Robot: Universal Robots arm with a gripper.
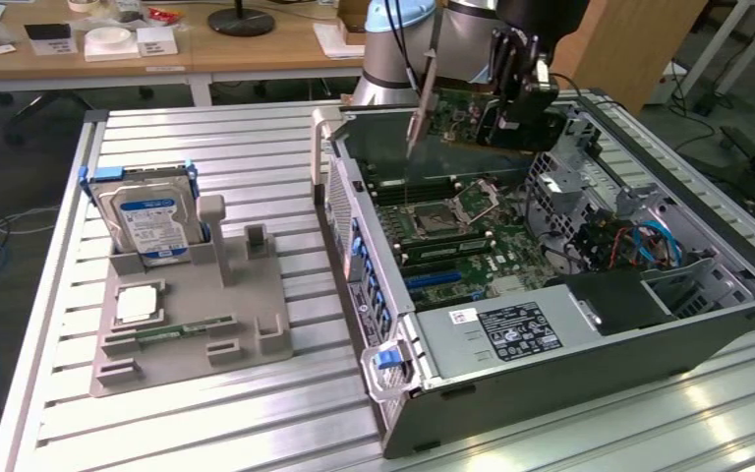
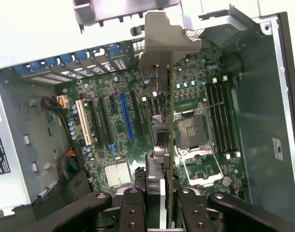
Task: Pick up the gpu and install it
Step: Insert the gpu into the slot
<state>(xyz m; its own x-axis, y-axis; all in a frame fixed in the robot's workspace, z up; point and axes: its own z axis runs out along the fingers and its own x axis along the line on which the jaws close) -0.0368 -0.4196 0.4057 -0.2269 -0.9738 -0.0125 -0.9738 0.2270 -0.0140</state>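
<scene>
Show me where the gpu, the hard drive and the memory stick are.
gpu (image 1: 463, 120): exterior view, on its circuit-board face.
hard drive (image 1: 154, 224): exterior view, on its blue-white label.
memory stick (image 1: 184, 332): exterior view, on its green middle.

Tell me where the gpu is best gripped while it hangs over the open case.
Take the gpu by its upper long edge, from above, fingers on its two flat faces, as the gripper does. It hangs upright and thin, so this likely leaves its lower edge and bracket free.
</scene>
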